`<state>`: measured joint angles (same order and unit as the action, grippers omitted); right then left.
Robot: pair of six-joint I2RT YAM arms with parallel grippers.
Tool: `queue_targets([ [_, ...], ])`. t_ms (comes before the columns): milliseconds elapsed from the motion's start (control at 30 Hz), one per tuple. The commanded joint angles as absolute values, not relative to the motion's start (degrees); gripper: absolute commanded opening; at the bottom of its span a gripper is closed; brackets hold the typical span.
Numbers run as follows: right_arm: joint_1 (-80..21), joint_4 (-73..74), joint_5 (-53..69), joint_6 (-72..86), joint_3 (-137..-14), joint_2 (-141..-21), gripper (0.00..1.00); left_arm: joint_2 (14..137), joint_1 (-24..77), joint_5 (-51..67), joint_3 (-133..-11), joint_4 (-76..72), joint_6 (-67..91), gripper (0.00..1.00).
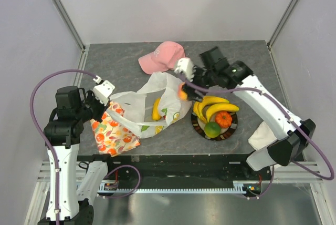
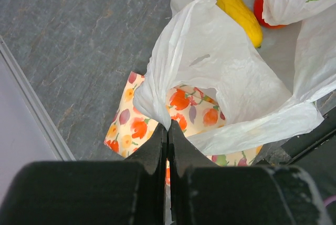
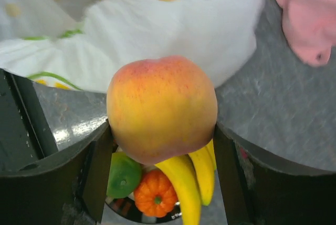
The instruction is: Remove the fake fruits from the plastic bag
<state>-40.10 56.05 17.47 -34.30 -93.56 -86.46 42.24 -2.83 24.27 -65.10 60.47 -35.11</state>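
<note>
right gripper (image 1: 183, 92) clamped on peach (image 3: 161, 108) | plate (image 1: 227, 134) just beside, toward its right, near side | left gripper (image 2: 168, 129) pinched on bag (image 2: 220, 72)

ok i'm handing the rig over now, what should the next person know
Left claw: shut on the edge of the thin white plastic bag.
Right claw: shut on the orange-pink plastic peach, held between bag and dark round plate.
Done: yellow banana bunch, orange fruit, green lime on plate.
To do: set peach down; single bumpy yellow piece and red fruit lie in bag.
</note>
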Motion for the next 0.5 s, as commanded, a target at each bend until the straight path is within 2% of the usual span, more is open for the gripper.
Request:
queue_targets([
  [0, -25.6, 53.7, 26.4, -24.6, -85.9, -80.5, 0.61, 41.7, -3.0, 25.8, -67.1, 58.0, -33.5, 0.02],
  [67, -21.1, 54.0, 25.9, -25.1, -83.8, -79.8, 0.61, 41.7, -3.0, 25.6, -67.8, 58.1, -33.5, 0.02],
  [267, -19.8, 54.4, 26.7, -29.4, -81.7, -78.2, 0.63, 42.0, -3.0, 25.7, -68.1, 58.2, -32.9, 0.01],
  [467, -17.3, 53.9, 32.0, -33.2, -70.8, -75.4, 0.65, 41.8, -3.0, 24.8, -68.8, 58.8, -31.0, 0.02],
])
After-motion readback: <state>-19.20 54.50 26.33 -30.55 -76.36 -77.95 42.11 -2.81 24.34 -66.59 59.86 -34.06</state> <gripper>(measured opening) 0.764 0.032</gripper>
